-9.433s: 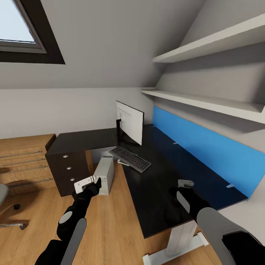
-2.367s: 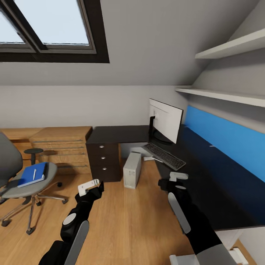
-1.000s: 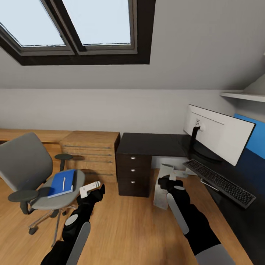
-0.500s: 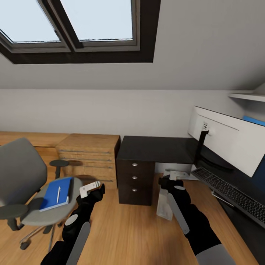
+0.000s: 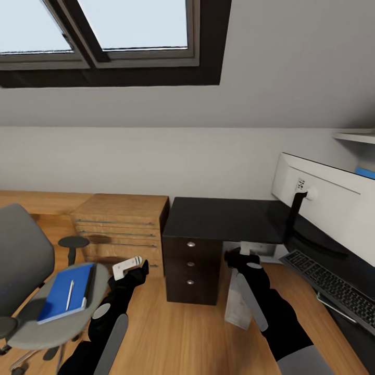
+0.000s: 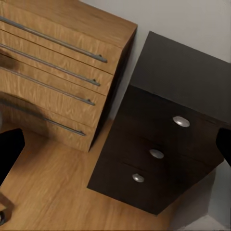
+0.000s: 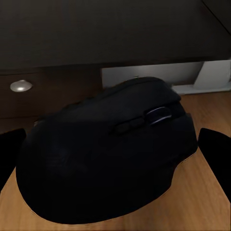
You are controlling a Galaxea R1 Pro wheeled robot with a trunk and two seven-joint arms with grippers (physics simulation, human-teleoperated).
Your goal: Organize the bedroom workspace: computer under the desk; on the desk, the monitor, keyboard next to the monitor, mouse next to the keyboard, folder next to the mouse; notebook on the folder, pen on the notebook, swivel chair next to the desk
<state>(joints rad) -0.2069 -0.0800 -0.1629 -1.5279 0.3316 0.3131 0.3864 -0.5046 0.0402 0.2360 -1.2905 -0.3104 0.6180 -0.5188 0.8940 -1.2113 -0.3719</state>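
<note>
Black desk (image 5: 219, 219) across the far right, drawers below, monitor (image 5: 333, 195) and keyboard (image 5: 336, 284) on its right wing. Grey swivel chair (image 5: 23, 271) at near left, carrying blue folder (image 5: 54, 302), notebook (image 5: 83, 284) and pen (image 5: 69, 288). Pale computer (image 5: 237, 307) standing on the floor by the drawers. Both arms raised forward, bent at the elbow. Left gripper (image 5: 127, 265) over bare floor, jaws parted, nothing between. Right gripper (image 5: 240, 256) clamped around the mouse (image 7: 108, 154), above the floor near the desk.
</note>
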